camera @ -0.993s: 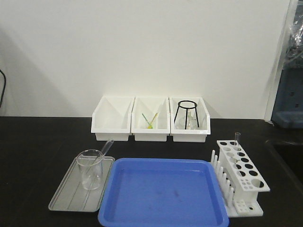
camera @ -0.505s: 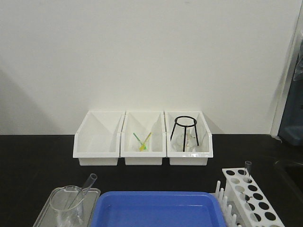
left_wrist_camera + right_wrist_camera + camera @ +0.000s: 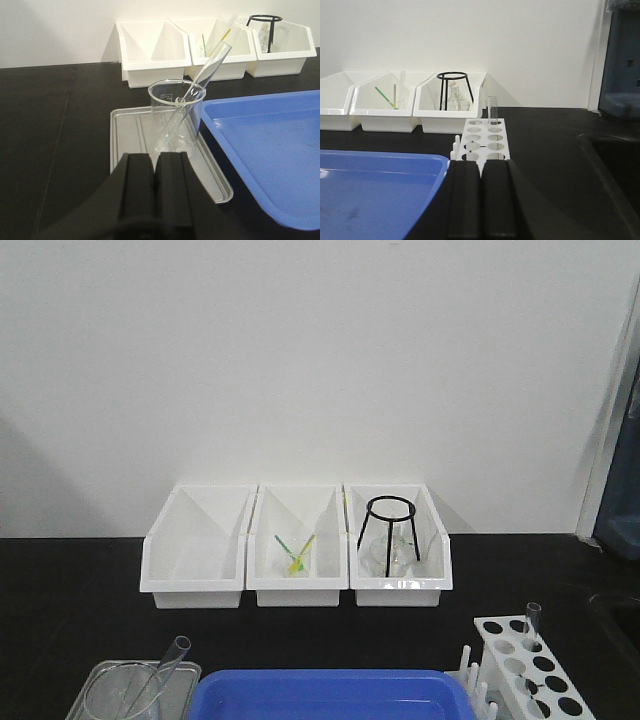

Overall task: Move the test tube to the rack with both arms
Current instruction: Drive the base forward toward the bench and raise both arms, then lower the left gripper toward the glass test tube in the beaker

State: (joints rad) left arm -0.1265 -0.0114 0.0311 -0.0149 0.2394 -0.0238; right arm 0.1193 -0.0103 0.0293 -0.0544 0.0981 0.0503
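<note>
**Progress.** The transfer is not yet begun, as far as the views show.
- The test tube (image 3: 198, 91) lies inside the beaker (image 3: 160, 107). Its rounded end is on the beaker floor and its open rim leans out toward 1 o'clock.
- A second tube (image 3: 492, 110) stands upright in a far hole of the rack (image 3: 481, 135), at about 1 o'clock on the top plate. The other holes in view are empty.
- What is left, by my judgement, is the grasp, the lift, the pass between arms and the seating in a hole.

**Pincers.**
- The left pincer (image 3: 155, 157) has its fingers pressed together with nothing between them. It sits at 6 o'clock of the beaker, apart from it.
- The right pincer (image 3: 481, 165) is likewise closed and empty. The rack is at its 12 o'clock.

**Materials and shapes.**
- Test tube: slim clear glass, straight-walled.
- Beaker: wider clear glass cylinder with a rolled rim and faint printed markings.
- Steel tray (image 3: 130, 140): shallow brushed metal with ribbed grooves; it carries the beaker.
- Blue tray (image 3: 260, 145): glossy plastic with rounded corners, at 3 o'clock of the steel tray.
- Rack: matte white plastic with round holes in rows and upright pegs along its left side.
- Three white bins (image 3: 195, 550): open-fronted plastic at 12 o'clock. The right one holds a black wire stand (image 3: 388, 535).
- Worktop (image 3: 55, 125): matte black.
</note>
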